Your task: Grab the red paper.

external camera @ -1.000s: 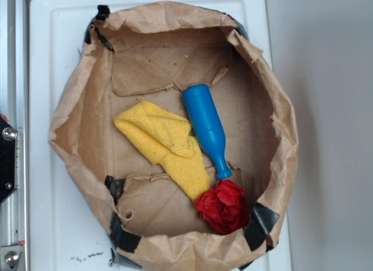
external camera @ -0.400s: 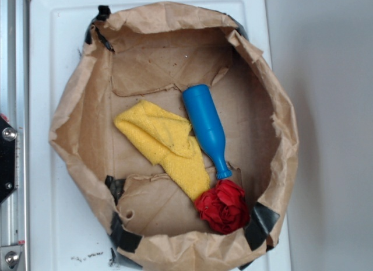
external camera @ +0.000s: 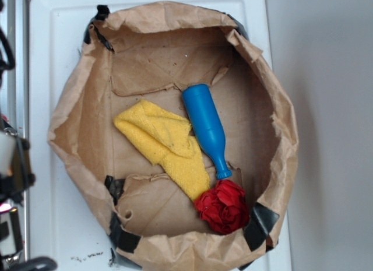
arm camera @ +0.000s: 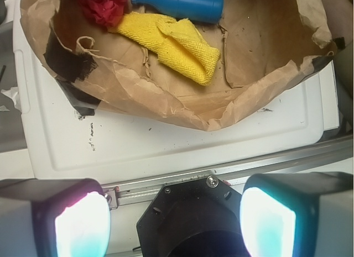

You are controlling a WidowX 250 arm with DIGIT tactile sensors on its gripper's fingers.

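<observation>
Gripper fills the bottom of the wrist view, its two fingers set wide apart at the lower left and lower right corners with nothing between them; their inner pads glow pale cyan and pink. Between them, low in the frame, sits a black base plate fixed at the metal rail. In the exterior view only a blurred sliver of the arm shows at the left edge, over the metal rail, well apart from the bag's contents.

Just above the fingers in the wrist view runs the metal rail, then the white tray, speckled with a few dark crumbs. Beyond that, the torn rim of the brown paper bag rises, patched with black tape at the upper left.

Inside the bag, the yellow cloth lies nearest, folded and slanting. At the very top of the wrist frame lie the blue bottle on its side and the red paper, partly cut off by the top edge.

From the exterior camera the red paper sits at the lower right of the bag floor, touching the end of the yellow cloth and just below the narrow neck of the blue bottle. It rests close to the bag wall and a black tape patch.
</observation>
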